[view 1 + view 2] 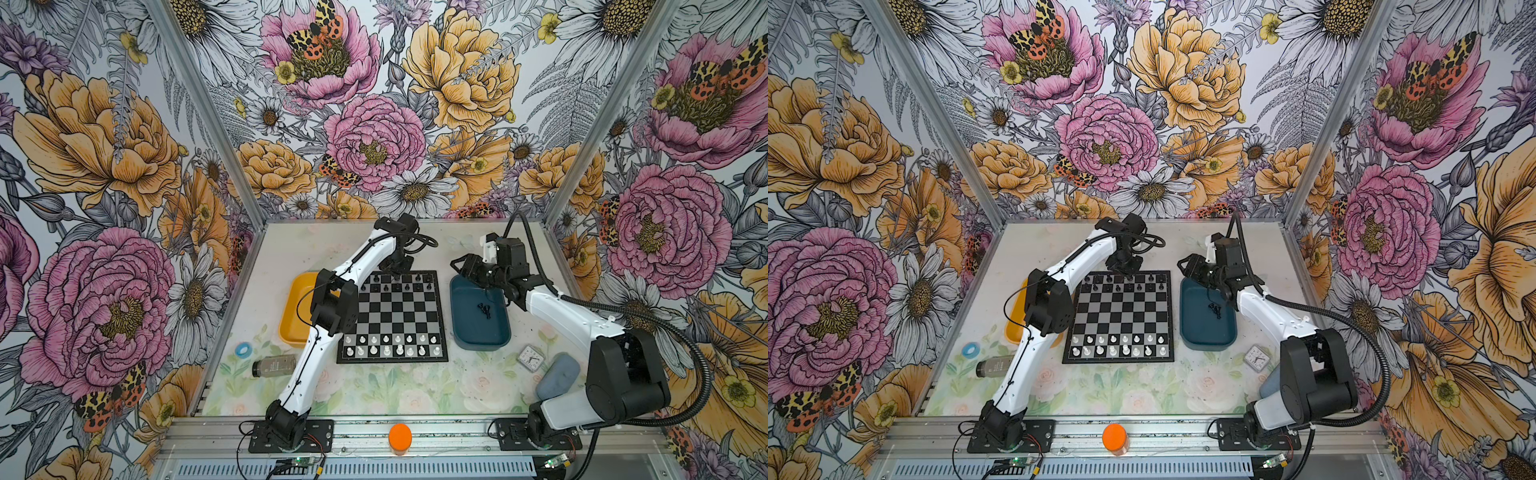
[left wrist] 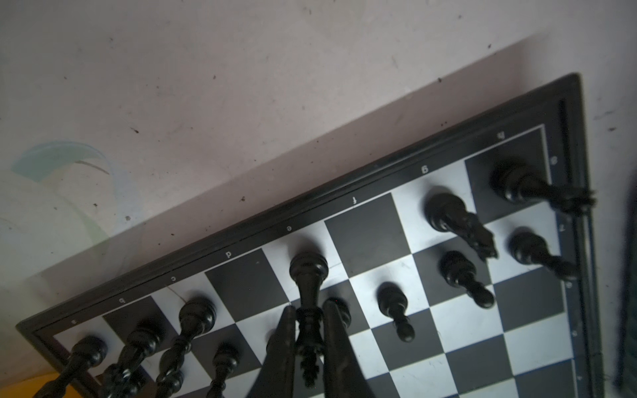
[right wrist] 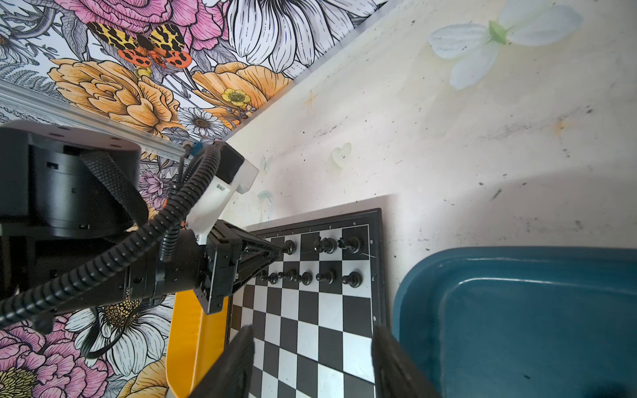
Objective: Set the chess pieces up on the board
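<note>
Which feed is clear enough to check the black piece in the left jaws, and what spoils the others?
Left wrist view: dim and low-contrast, but the held piece is fairly sharp against the board; wide-angle splays the chess pieces around it. Right wrist view: bright, table washed out, own jaws blurred. Both top views: evenly lit, chess pieces too small to read.

Both top views are bright and sharp, but the walls bend at the edges. My left wrist view is dim, and my left fingers look blurry.
</note>
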Robot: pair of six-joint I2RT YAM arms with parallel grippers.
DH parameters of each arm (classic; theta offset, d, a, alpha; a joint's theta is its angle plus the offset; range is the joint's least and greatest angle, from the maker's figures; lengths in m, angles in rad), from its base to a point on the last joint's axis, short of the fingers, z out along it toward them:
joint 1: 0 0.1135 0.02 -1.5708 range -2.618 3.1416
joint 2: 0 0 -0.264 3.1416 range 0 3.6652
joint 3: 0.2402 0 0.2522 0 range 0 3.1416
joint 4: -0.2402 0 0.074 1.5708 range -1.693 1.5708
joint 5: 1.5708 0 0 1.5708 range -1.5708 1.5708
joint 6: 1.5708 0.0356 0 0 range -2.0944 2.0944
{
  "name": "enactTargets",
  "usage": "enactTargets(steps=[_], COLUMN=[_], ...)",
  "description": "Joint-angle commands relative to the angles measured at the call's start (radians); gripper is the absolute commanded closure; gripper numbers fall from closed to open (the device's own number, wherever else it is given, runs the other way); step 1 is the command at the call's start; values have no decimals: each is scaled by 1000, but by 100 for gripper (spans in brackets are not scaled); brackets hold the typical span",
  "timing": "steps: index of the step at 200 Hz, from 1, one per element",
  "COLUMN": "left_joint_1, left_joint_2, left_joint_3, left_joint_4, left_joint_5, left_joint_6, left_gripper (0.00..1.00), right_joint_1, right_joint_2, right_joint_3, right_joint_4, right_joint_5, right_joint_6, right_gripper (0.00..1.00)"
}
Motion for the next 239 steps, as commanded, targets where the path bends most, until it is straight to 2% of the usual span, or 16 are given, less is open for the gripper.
enactTargets(steps=[1,23,86,137,184,211,239], left_joint_1=[11,11,12,12,18,26,29], left_joint_2=[17,16,17,2,-21,-60,-114], left_joint_3=[16,16,24,39,157,193,194], left_joint_4=[1,-2,-2,-2,-1,-1,1], left_joint_5=[17,15,13,7,-8,-11,-36], left_joint_6=[2,1,0,-3,11,22,36], left_gripper=[91,81,63,59,53,50,50], right_joint_1=[-10,-10,-10,-11,-10,-11,-12], right_joint_2=[15,15,12,6,-9,-23,-32], right_joint_3=[13,13,9,10,23,54,135], right_joint_4=[-5,-6,-7,-10,-52,-149,-326], right_joint_5=[-9,-8,-7,-6,12,48,124], right_joint_6=[-14,-13,-12,-12,-30,-86,-204], right_gripper=[44,44,44,44,44,44,44])
